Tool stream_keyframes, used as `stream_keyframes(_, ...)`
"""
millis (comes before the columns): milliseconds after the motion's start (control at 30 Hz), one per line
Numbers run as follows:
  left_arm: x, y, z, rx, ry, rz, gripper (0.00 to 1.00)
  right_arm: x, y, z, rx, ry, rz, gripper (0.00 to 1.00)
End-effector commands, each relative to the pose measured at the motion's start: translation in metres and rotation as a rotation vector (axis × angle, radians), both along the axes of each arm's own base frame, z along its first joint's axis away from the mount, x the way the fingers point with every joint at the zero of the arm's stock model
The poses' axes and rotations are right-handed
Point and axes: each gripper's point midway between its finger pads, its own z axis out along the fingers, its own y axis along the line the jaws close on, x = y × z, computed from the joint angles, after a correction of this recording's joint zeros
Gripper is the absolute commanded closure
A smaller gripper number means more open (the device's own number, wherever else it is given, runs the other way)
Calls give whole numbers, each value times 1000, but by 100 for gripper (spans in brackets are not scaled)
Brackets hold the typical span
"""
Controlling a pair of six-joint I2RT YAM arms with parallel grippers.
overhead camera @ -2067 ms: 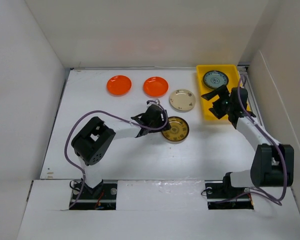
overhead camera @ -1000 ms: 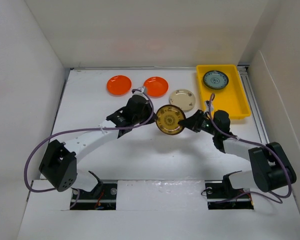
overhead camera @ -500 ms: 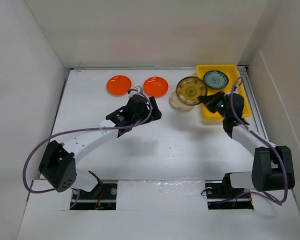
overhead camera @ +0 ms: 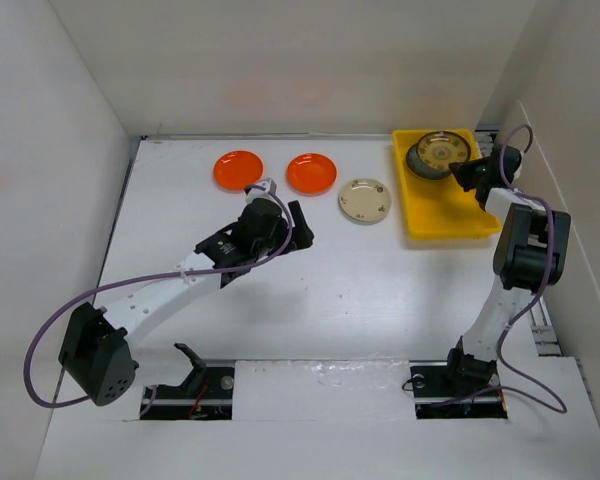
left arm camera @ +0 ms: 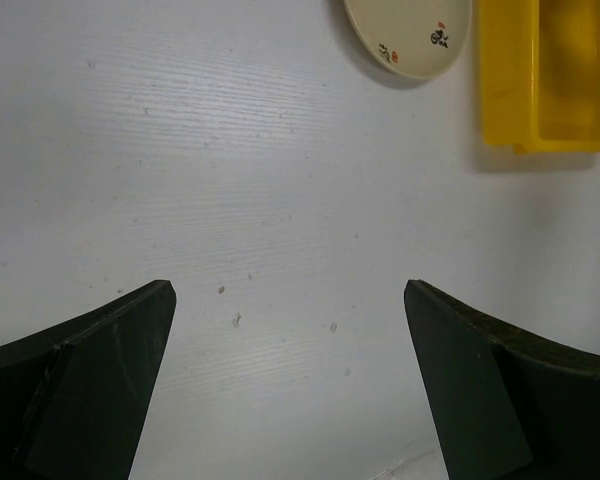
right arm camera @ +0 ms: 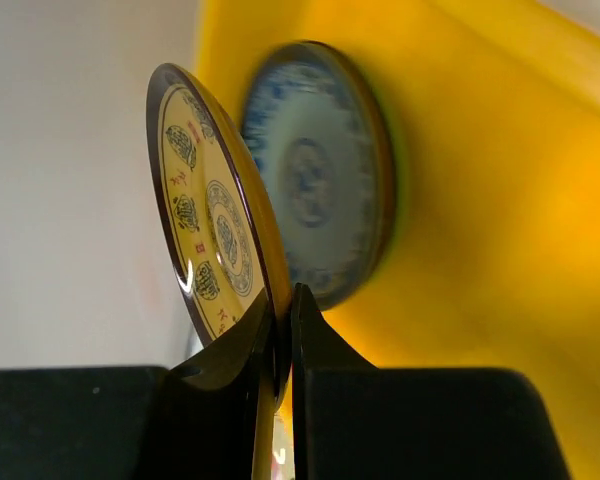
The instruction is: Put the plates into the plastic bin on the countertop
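Surface: a flat white matte countertop, with white walls on three sides.
Orange plates: one small round orange plate and a second orange plate lie flat near the back wall. They are side by side and do not touch.
My left gripper: it hangs over bare countertop, just in front of the second orange plate. My fingers stand wide apart with nothing between them.
Cream plate: a small round cream plate lies flat between the second orange plate and the bin, touching neither.
Bin: a rectangular bright yellow plastic bin sits at the back right.
Teal plate: a round teal-patterned plate lies in the far end of the bin.
My right gripper: my fingers are pinched narrow on the rim of a round brown-gold patterned plate. I hold it tilted over the teal-patterned plate, inside the bin. I cannot tell if the two plates touch.
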Motion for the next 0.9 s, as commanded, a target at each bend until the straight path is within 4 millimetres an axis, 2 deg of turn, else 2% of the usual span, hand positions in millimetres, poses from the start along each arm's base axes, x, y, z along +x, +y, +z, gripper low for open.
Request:
stream_keyframes(0,3,3,18,17,-51,-14,0,13,-4,15,27,-29,1,100)
stream_keyframes(33,4,4,18,21,-54,-7,0,13,-2,10,33,-21,9,100)
stream_keyframes(67,4,3,15,27,-47,-7,0,15,-3,16,30,-33,9,100)
stream_keyframes(100,4,3,15,27,-47,-7,0,16,-3,9,33,-21,9,100)
stream_keyframes(133,5,2,17,20,-55,-6,0,18,-3,13,31,-30,9,100)
stream_keyframes(167,5,2,17,20,-55,-6,0,18,-4,13,31,-30,9,94)
stream_keyframes(200,6,1,12,29,-45,-7,0,18,-4,13,31,-30,9,85)
stream_keyframes(233,5,-1,8,30,-33,-17,0,17,-6,25,19,-51,-6,68)
stream_keyframes(300,5,-2,5,32,-22,-25,0,11,-2,23,17,-19,-18,32)
stream_keyframes(333,6,-4,6,26,-29,-24,0,8,-3,30,12,-21,-28,30)
stream_keyframes(367,6,-6,8,14,-31,-35,0,5,-5,30,0,-9,-31,1)
stream_keyframes(400,5,-8,8,10,-27,-43,0,2,0,22,3,28,-33,1)
stream_keyframes(467,3,-9,8,5,-23,-52,0,3,-1,34,-15,22,-26,1)
stream_keyframes(633,3,-9,14,-8,-28,-46,0,-13,9,36,-11,53,17,1)
stream_keyframes(667,2,-8,19,-16,-37,-46,0,-23,20,28,-20,74,41,1)
stream_keyframes(700,6,-4,19,-3,-48,-21,0,-32,30,50,-64,34,71,1)
stream_keyframes(733,4,1,17,2,-44,0,0,-39,39,55,-88,27,84,1)
stream_keyframes(767,6,4,17,11,-51,17,0,-52,68,45,-106,50,137,1)
stream_keyframes(800,6,9,13,18,-33,54,0,-62,83,64,-151,9,165,1)
stream_keyframes(833,10,16,12,35,-38,99,0,-70,97,64,-169,9,185,1)
stream_keyframes(867,11,18,12,32,-40,115,0,-79,126,62,-189,12,218,1)
